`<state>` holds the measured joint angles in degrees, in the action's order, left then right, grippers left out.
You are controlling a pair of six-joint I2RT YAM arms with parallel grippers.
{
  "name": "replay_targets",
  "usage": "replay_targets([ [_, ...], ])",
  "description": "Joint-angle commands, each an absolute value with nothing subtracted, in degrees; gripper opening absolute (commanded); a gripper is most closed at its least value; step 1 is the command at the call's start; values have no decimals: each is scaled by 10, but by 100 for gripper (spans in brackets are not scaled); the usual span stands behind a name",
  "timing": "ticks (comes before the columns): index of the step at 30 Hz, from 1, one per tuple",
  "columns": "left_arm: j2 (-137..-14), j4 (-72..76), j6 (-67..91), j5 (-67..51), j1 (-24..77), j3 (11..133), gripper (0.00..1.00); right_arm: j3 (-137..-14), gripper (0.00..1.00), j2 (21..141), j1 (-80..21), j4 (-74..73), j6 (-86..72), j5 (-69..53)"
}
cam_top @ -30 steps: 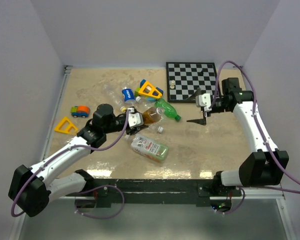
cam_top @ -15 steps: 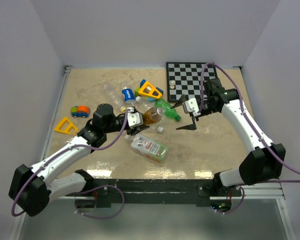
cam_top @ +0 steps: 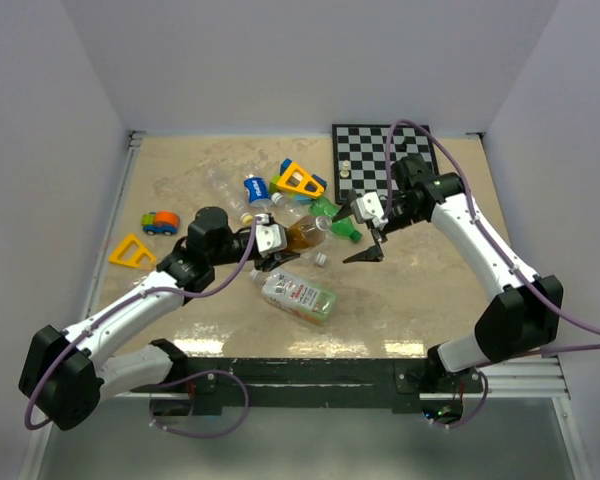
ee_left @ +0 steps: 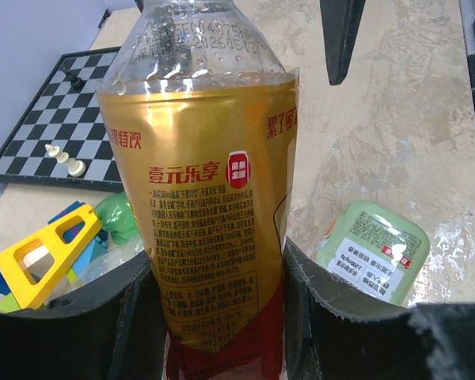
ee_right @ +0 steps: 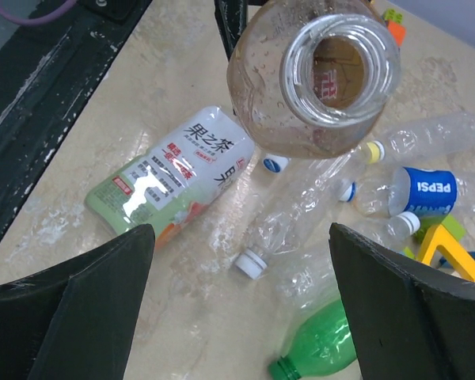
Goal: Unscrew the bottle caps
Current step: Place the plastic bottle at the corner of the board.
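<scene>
Surface [cam_top: 430, 290]: we list strewn bottles. Amber bottle [ee_left: 210, 182]: gripped by left hand [cam_top: 273, 247], neck already capless, so this one looks finished. Right hand [cam_top: 348, 236]: spread wide, empty, facing that neck. Bottle caps [ee_right: 249, 264]: white ones are still on the bottles below; Pepsi bottle [ee_right: 427, 190] is capped, so we'd take it next.

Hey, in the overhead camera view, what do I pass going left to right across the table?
From the left: yellow triangle, Pepsi bottle, amber bottle, chessboard.
</scene>
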<state>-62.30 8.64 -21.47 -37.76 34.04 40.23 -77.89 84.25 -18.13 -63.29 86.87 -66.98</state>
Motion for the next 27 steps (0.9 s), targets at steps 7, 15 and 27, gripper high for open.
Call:
replay_targets([
  [7, -636, 123, -198, -405, 345, 410, 0, -839, 93, 874, -213, -642, 831, -692],
  [15, -650, 127, -176, -403, 349, 412, 0, -903, 92, 909, -272, -644, 787, -665],
  [27, -659, 125, -153, -386, 350, 422, 0, -909, 75, 911, -319, -599, 708, -605],
])
